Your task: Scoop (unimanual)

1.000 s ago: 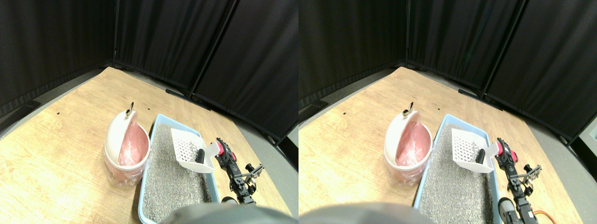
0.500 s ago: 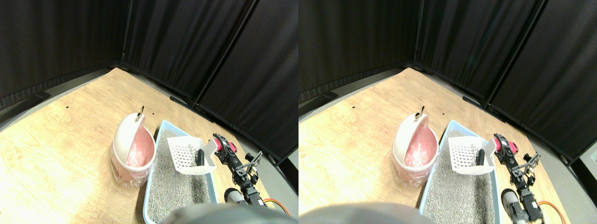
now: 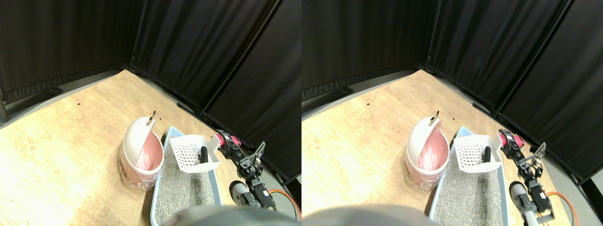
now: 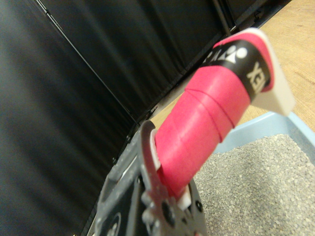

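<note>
Walls: black curtains (image 3: 70, 37) hang in panels all round the far side, meeting at a far corner left of centre; they also fill most of the wrist view.
Panel seams: thin dark poles (image 3: 238, 52) run slanted between the curtain panels.
Floor: light wood-grain boards (image 3: 66, 141) spread from the near left to the far corner, with two small dark marks on the far left part.
Edge strip: a grey band (image 3: 85, 81) lies between the boards and the foot of the curtains.
Light: even and bright on the wood, brightest near left; the curtains stay dark.

Lab test bay, black curtain panels (image 3: 198, 42), bare wooden platform (image 3: 61, 141)
</note>
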Robot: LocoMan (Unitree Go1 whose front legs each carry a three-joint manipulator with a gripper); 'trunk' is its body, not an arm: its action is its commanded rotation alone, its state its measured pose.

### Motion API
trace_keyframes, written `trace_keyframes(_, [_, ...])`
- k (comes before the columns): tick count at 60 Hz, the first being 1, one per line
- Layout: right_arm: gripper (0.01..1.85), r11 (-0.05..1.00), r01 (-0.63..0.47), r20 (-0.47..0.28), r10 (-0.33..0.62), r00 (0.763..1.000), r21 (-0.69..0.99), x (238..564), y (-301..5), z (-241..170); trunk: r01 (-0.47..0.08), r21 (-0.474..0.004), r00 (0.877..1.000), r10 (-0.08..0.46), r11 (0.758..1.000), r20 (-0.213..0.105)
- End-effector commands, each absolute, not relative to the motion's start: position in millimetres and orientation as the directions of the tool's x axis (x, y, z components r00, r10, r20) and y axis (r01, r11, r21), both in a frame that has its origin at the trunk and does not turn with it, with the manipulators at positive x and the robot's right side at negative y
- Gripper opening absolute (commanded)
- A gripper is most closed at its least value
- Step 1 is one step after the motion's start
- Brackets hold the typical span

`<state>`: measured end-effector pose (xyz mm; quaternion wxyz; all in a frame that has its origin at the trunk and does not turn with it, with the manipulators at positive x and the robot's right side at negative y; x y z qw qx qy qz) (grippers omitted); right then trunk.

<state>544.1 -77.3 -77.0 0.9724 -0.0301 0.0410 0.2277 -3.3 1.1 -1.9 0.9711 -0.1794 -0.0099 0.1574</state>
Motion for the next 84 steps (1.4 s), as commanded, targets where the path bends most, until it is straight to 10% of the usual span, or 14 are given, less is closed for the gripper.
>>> trace_keyframes(1, [0.06, 0.889, -0.456, -0.06, 0.453, 0.889, -0.039, 546.8, -71.6, -69.8, -0.331, -0.354, 0.941, 0.333, 0.874, -0.058])
trace_keyframes(55, [0.06, 0.782, -0.585, -0.235, 0.54, 0.808, -0.214, 557.1, -15.5, -79.1, -0.4, -0.42, 0.91, 0.407, 0.815, -0.078])
trace_keyframes(84, [0.06, 0.819, -0.546, -0.201, 0.513, 0.835, -0.177, 552.9, -26.2, -75.7, -0.372, -0.395, 0.924, 0.377, 0.84, -0.069])
